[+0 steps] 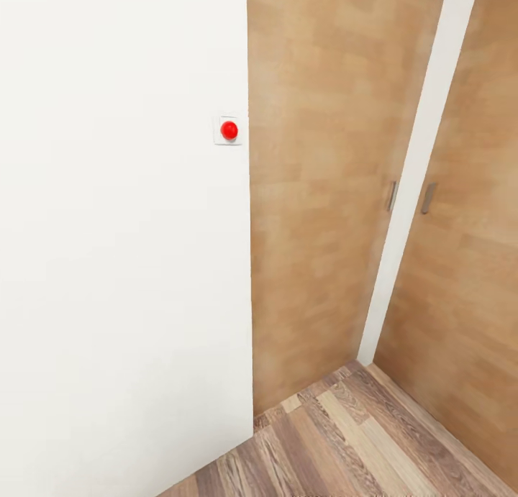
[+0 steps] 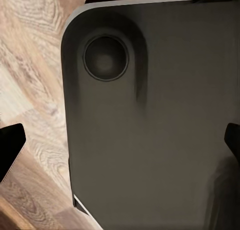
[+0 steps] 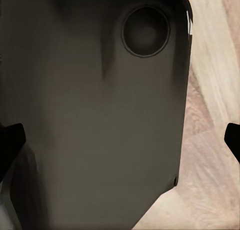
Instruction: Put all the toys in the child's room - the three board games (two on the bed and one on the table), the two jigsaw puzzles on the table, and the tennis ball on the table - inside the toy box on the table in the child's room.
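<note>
— Toys aren't in sight; where they lie I can't tell. White wall (image 1: 122,267), wood doors (image 1: 316,195), plank floor (image 1: 360,439), red button (image 1: 229,130).

— Handling?

— Likely light, stiff boxes; pinch an edge. Left pincer (image 2: 120,140) and right pincer (image 3: 120,140) tips stand apart, holding nothing.

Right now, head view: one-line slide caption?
In transit: white wall with red button, wood-panel doors, plank floor; no toys visible.

Pointing downward over the dark base panel (image 2: 150,130): left gripper (image 2: 120,145), fingertips (image 2: 10,145) showing spread wide apart, nothing between. Right gripper (image 3: 120,145) hanging likewise, fingertips (image 3: 10,145) parted, gripping nothing.
</note>
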